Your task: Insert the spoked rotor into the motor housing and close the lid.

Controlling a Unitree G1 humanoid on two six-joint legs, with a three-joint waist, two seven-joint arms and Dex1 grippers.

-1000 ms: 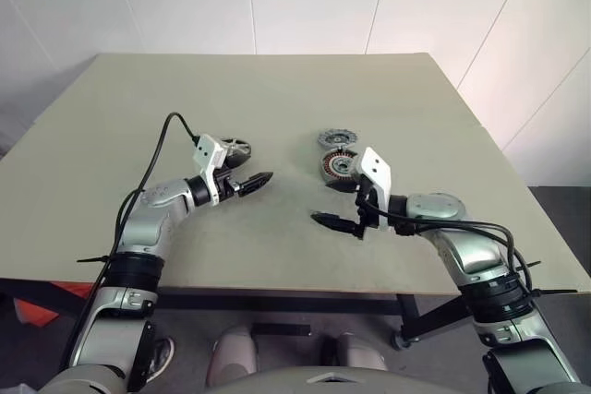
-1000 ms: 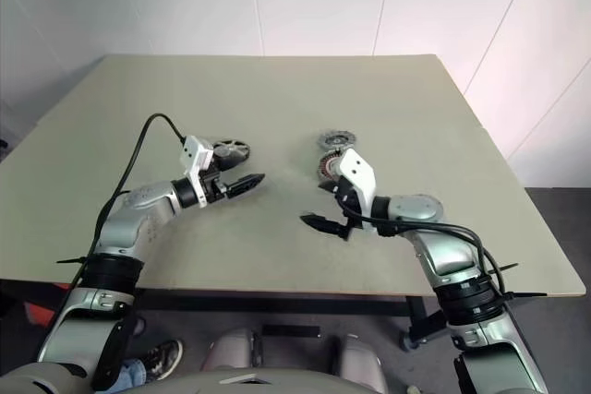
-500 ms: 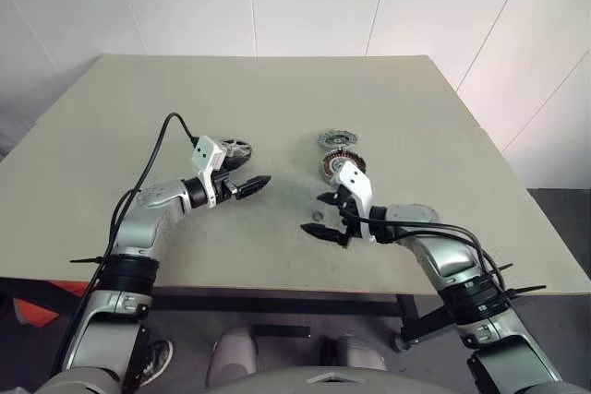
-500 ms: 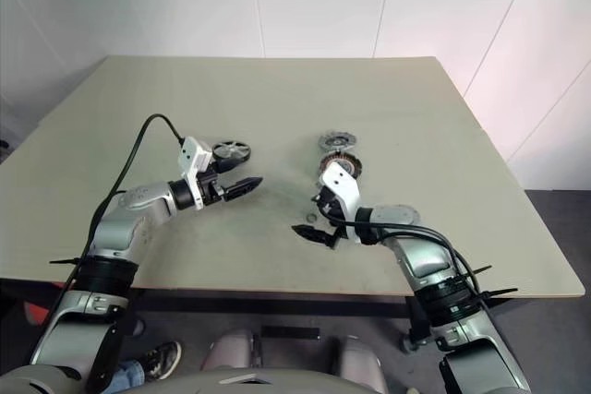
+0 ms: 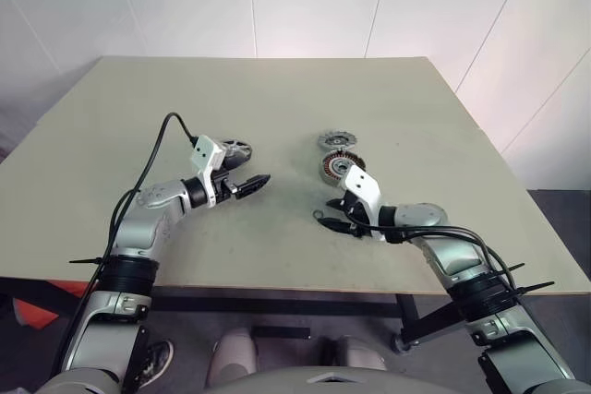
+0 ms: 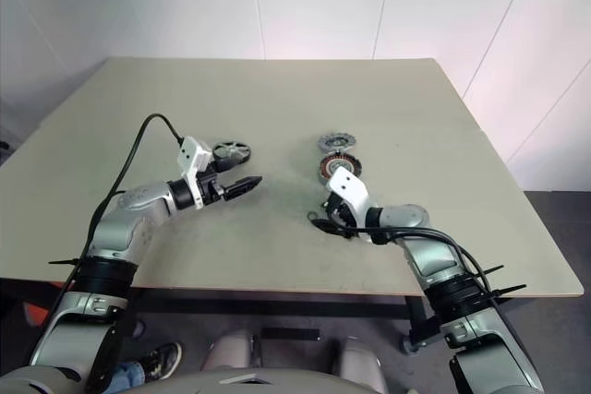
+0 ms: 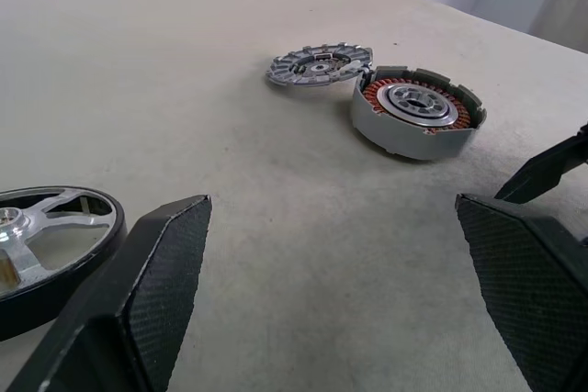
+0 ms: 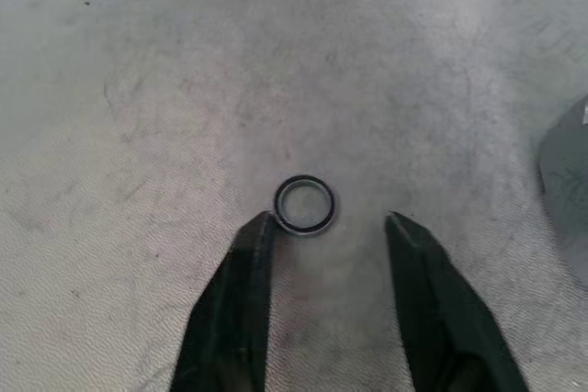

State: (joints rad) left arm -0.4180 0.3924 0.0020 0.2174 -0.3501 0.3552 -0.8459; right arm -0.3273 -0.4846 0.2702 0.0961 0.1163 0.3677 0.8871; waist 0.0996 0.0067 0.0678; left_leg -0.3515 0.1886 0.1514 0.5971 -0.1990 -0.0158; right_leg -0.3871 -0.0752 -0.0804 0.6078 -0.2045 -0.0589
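Note:
The spoked rotor (image 5: 237,148) lies flat on the table just beyond my left gripper (image 5: 257,182), which hovers open with nothing between its fingers (image 7: 156,273). To the right, the motor housing (image 5: 337,165) shows its copper windings, and the lid (image 5: 334,140) lies flat just behind it, touching its far edge. My right gripper (image 8: 329,219) is low over the table in front of the housing, pointing left. Its fingers (image 8: 250,254) stand partly apart and hold nothing. A small dark washer ring (image 8: 304,204) lies on the table just ahead of the tips, close to one of them.
The beige table (image 5: 277,89) stretches wide behind the parts. Its front edge (image 5: 277,288) runs just under both forearms. A black cable (image 5: 162,140) loops up over my left arm.
My right gripper has sunk to the tabletop and its fingers have narrowed from wide open to partly apart. The left arm and the three parts have kept still.

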